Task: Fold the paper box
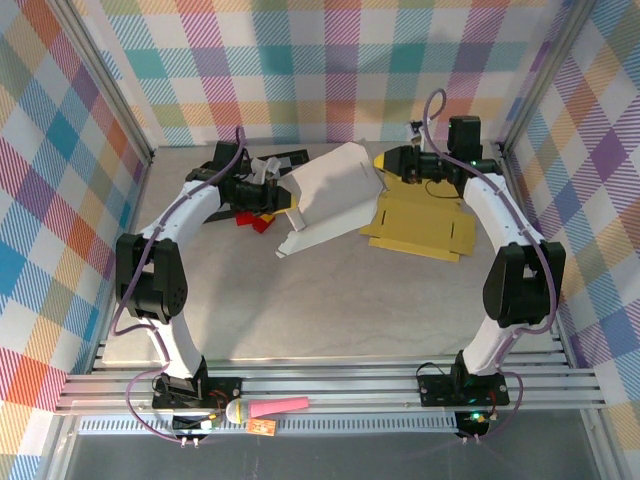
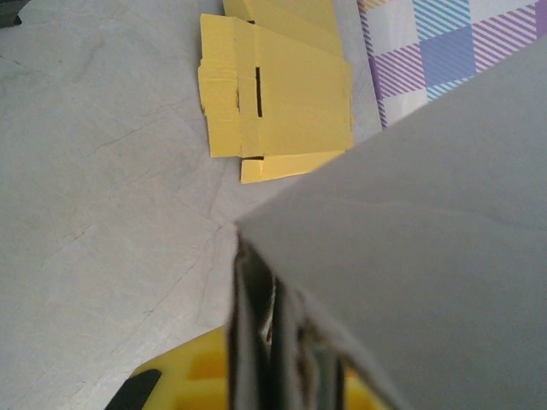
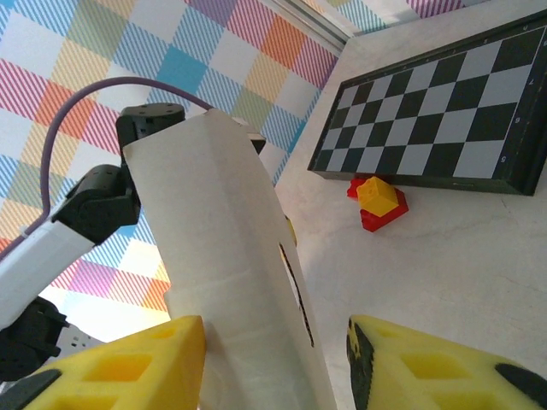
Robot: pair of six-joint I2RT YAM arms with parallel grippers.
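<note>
Your left fingers (image 1: 281, 196) are pinched shut on the left edge of the white, partly folded paper box (image 1: 335, 195). The box is held tilted over the grey counter (image 1: 330, 300), at mid-rear between the two arms. Your right fingers (image 3: 128, 367) stand parted just short of the box's right edge, both yellow pads clear of it. A flat yellow cardboard blank (image 1: 420, 225) lies on the counter just right of the box.
</note>
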